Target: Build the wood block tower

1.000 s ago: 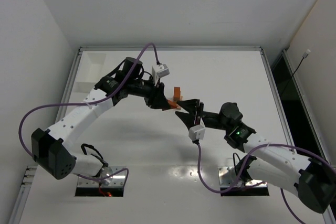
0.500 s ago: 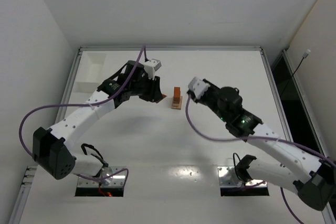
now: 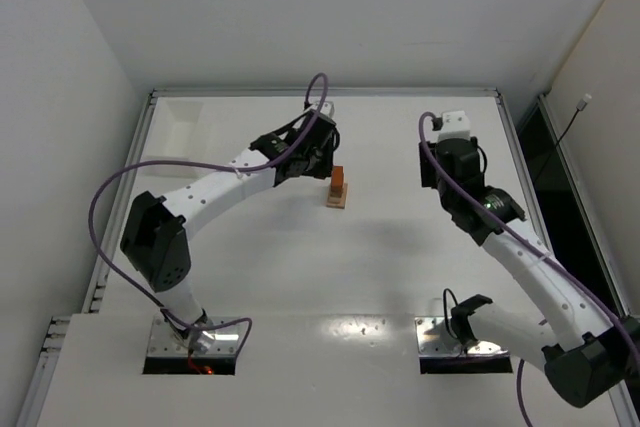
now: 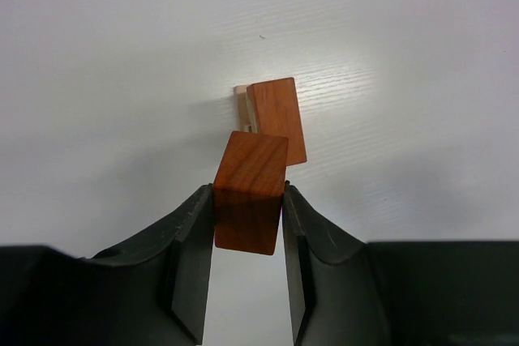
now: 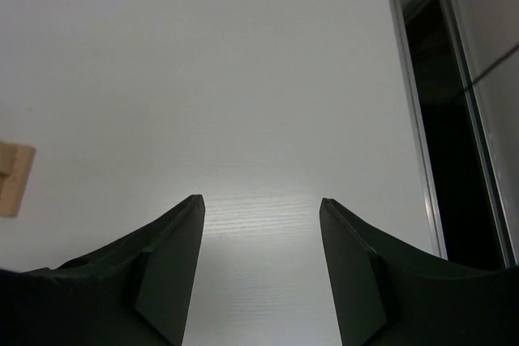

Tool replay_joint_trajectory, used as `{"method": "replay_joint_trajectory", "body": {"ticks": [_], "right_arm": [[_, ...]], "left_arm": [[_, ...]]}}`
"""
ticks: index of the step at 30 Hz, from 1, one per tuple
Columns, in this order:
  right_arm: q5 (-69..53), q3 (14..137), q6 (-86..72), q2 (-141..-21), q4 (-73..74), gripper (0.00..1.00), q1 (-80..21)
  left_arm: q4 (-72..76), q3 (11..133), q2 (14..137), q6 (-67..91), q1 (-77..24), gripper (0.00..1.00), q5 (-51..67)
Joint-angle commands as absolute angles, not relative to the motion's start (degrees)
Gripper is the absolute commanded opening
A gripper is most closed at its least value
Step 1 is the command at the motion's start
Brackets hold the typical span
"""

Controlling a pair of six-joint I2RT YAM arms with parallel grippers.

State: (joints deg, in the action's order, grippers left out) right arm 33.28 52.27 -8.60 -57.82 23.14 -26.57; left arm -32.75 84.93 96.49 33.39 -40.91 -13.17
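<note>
Two robot arms rise from their mounts at the near edge of a white table (image 3: pixel 250 277). Toward the middle of the table stands the wood block tower (image 3: pixel 338 188), a small stack with a pale tan piece (image 4: pixel 241 103) low down and a reddish-brown top piece (image 4: pixel 278 115) above it.

The left arm (image 3: pixel 215 187) sweeps in from the near left. The left gripper (image 4: pixel 247 190) hangs just left of the tower and a little beyond it. Its jaws are clamped on a reddish-brown block (image 4: pixel 251 172), pinched by two opposite faces. In the left wrist view this block overlaps the near edge of the tower's top piece, and whether the two touch cannot be told.

On the right side, the right arm (image 3: pixel 520 257) stands raised, well apart from the tower. The right gripper (image 5: pixel 259 200) has its jaws spread with nothing between them, and tabletop shows beyond its fingers.

At the far left corner of the table lies a shallow white tray (image 3: pixel 180 122).
</note>
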Motion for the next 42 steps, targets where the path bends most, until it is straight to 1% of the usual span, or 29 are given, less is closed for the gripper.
{"method": "replay_joint_trajectory", "body": {"ticks": [1,5,9,14,25,30,42], "right_arm": [[35.9,55.0,-15.6,-57.7,27.0,0.56,-21.7],[32.4,55.0,-17.9,-56.3,28.1,0.54,-17.3],[31.2,54.5,-18.5,-55.7,29.4,0.54,-15.0],[27.8,54.0,-19.7,-54.6,29.4,0.54,-13.6],[25.0,53.4,-19.7,-53.5,30.0,0.54,-10.8],[23.7,52.2,-19.7,-52.5,30.0,0.54,-10.2],[21.4,51.7,-19.7,-53.0,29.4,0.53,-10.2]], "left_arm": [[-32.8,88.4,97.8,35.6,-44.9,0.0,-23.1],[-30.4,87.2,98.3,36.4,-48.1,0.0,-28.4],[-28.3,85.3,98.9,37.1,-49.7,0.0,-33.6],[-25.7,83.8,101.3,39.2,-50.7,0.0,-36.6],[-23.4,86.1,106.7,39.7,-50.7,0.0,-37.2],[-23.4,87.9,107.2,39.2,-50.7,0.0,-37.8],[-22.9,87.9,107.8,38.7,-50.7,0.0,-37.3]]}}
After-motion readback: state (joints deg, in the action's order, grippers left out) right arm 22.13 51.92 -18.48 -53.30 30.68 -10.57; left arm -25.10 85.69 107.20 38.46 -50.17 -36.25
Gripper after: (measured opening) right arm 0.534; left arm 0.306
